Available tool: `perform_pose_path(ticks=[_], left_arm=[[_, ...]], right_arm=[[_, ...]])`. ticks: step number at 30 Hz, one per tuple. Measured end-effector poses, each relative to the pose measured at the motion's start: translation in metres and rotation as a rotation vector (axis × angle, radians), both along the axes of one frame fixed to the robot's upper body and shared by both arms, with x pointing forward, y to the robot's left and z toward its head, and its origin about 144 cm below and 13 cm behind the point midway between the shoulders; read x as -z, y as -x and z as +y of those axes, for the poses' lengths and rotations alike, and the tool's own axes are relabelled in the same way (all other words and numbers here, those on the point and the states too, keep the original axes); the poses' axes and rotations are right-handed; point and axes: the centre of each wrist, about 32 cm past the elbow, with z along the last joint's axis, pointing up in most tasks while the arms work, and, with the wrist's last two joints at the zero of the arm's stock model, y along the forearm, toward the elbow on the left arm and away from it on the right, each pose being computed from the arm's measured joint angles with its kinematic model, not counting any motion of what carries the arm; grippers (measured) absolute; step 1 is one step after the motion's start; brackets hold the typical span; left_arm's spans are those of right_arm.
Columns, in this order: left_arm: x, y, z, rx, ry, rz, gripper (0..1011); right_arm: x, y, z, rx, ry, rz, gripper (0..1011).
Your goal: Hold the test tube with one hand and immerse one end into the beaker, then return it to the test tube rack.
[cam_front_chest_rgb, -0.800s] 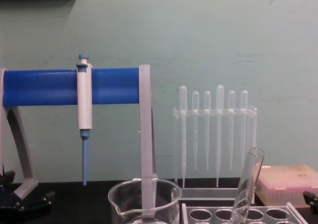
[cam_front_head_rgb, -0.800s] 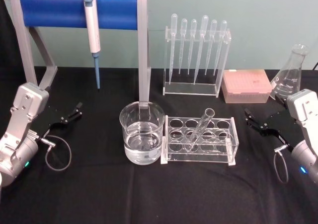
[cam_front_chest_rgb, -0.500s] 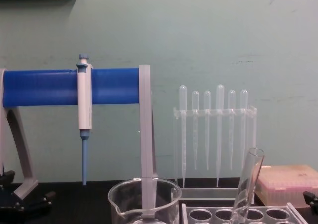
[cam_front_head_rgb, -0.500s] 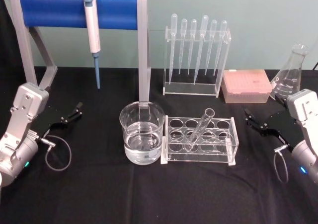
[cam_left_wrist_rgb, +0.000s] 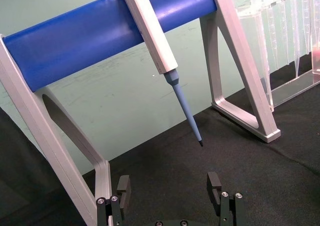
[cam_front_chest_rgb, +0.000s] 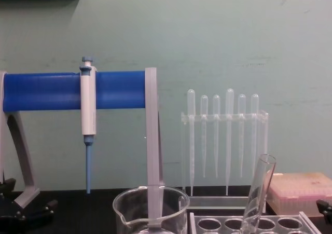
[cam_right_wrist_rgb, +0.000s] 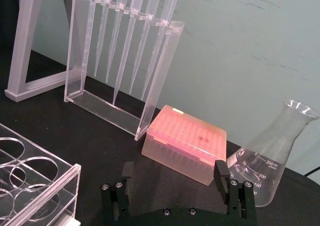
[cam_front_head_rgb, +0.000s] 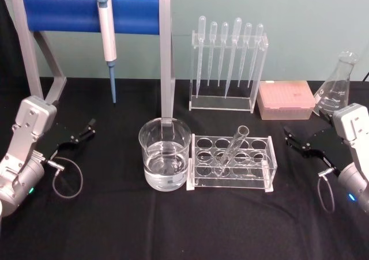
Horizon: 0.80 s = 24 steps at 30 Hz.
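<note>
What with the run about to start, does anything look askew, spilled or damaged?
Only the long clear glass test tube: it leans in the clear holed rack instead of standing upright. The wide glass beaker stands upright beside it, no spill visible. The left gripper and right gripper sit open to either side, holding nothing.

The flask (cam_right_wrist_rgb: 272, 151), at the lower right of the right wrist view, carries printed graduations. Legible marks: "250 ml", "200", "150". No other text is legible.

Test tube (cam_front_head_rgb: 233, 149), beaker (cam_front_head_rgb: 151, 156): clear glossy glass. Rack (cam_front_head_rgb: 253, 172): clear smooth plastic. Tablecloth (cam_front_head_rgb: 173, 225): matt black cloth.
</note>
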Motion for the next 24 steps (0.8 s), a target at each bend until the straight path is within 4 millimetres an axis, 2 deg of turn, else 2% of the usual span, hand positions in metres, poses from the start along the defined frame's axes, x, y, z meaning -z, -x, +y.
perform_pose_path(ticks=[16, 24], left_arm=[[0.000, 0.000, 0.000, 0.000, 0.000, 0.000, 1000], [0.000, 0.000, 0.000, 0.000, 0.000, 0.000, 1000]], right_arm=[[-0.001, 0.000, 0.000, -0.002, -0.002, -0.002, 1003], [-0.030, 0.004, -0.001, -0.086, -0.069, -0.017, 1002]])
